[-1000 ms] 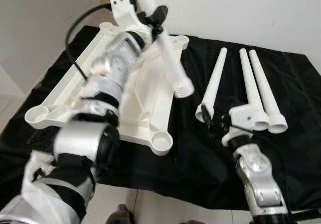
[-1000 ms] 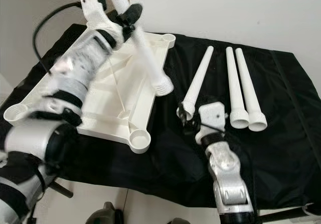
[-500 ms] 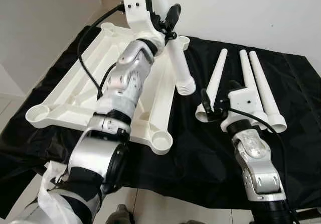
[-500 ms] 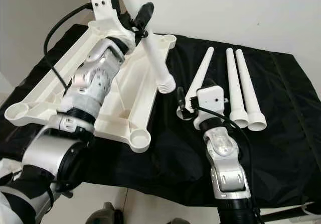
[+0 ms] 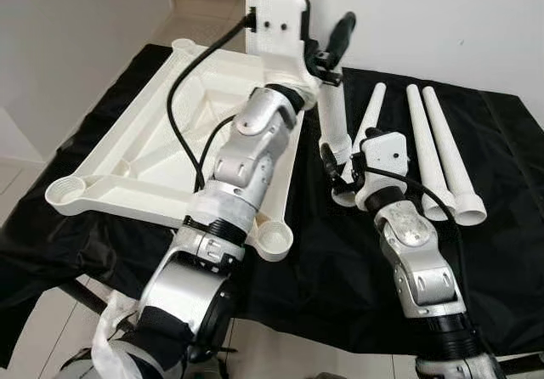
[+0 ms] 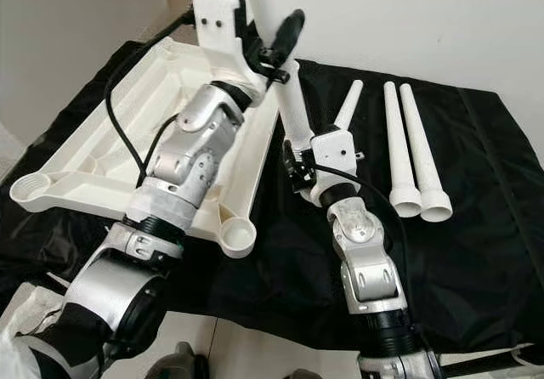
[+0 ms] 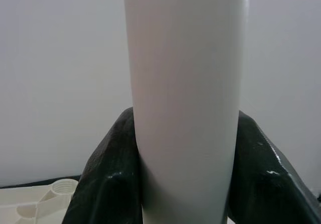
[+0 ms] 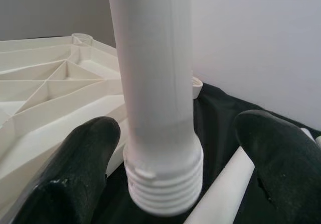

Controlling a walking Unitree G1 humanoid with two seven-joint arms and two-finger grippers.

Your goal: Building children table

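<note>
My left gripper [image 5: 327, 49] is raised over the table's far side, shut on a white table leg [image 5: 334, 111] that hangs down with its threaded end [image 8: 163, 186] lowest. In the left wrist view both black fingers [image 7: 108, 176] press against the leg [image 7: 183, 83]. My right gripper [image 5: 340, 166] is open at the threaded end, with one finger [image 8: 75, 179] on each side and not touching it. The white tabletop [image 5: 127, 154] lies upside down on the left, with a round corner socket [image 5: 274, 239] at its near right corner.
Three more white legs [image 5: 371, 115] [image 5: 425, 145] [image 5: 450, 158] lie side by side on the black cloth [image 5: 501, 158] at the right. A white wall stands behind. The cloth's front edge and the floor lie near me.
My left arm has swung the held leg to the right, off the tabletop. My right gripper has moved forward and left, and now stands open around the leg's threaded end.
</note>
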